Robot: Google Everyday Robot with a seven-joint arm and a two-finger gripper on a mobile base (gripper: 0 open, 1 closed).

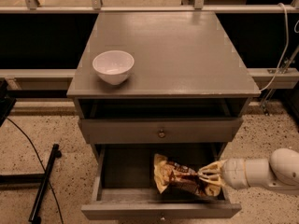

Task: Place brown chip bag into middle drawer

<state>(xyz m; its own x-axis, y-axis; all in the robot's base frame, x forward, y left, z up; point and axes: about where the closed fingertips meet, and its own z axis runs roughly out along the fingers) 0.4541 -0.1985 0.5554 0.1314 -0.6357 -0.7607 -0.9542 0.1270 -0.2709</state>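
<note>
Gripping the brown chip bag by its 3 o'clock end, my gripper reaches into the open middle drawer near its 4 o'clock corner. The bag lies inside the walls. By my judgement, only release and withdrawal are left.

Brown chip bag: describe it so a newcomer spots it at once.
Start at the grey cabinet, then drop to its open middle drawer, below the knobbed upper drawer. The brown chip bag is in the drawer's right half, its right end in the jaws of the gripper from the right. It is crinkled foil, dark brown with tan ends, unlike the smooth white bowl on top.
</note>
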